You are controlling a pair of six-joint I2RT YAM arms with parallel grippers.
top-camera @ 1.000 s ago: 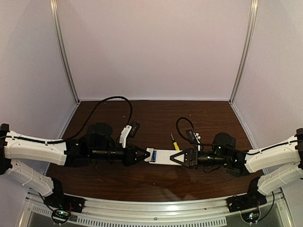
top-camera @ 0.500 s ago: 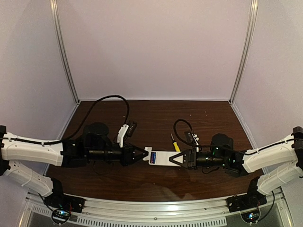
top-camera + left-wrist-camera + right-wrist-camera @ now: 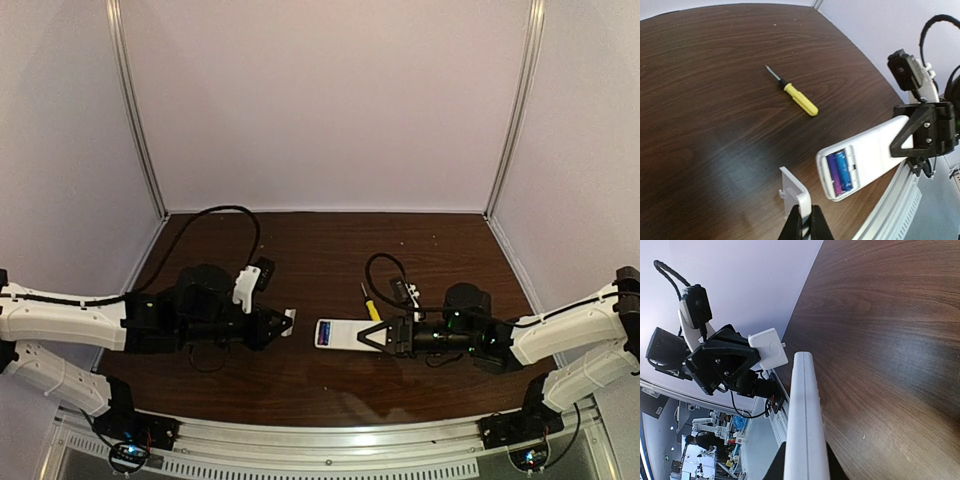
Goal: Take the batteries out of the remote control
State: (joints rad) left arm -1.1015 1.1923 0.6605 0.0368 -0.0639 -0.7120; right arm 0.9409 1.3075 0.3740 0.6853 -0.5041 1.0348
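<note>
My right gripper (image 3: 382, 336) is shut on the white remote control (image 3: 342, 334) and holds it level above the table, open end to the left. In the left wrist view the remote control (image 3: 865, 156) shows its open bay with two blue-purple batteries (image 3: 840, 171) side by side. My left gripper (image 3: 278, 326) is shut on the small white cover piece (image 3: 288, 320), a short gap left of the remote. The cover (image 3: 795, 192) is pinched at its edge between my left fingers. In the right wrist view the remote (image 3: 804, 425) is seen edge-on, with the cover (image 3: 768, 348) beyond it.
A yellow-handled screwdriver (image 3: 369, 303) lies on the dark wooden table (image 3: 330, 255) just behind the remote; it also shows in the left wrist view (image 3: 799, 98). White walls close the back and sides. A metal rail (image 3: 330, 450) runs along the near edge.
My left gripper has drawn back to the left with the white cover, pulling it off the remote's end. The battery bay now lies open. My right gripper has kept the remote nearly still.
</note>
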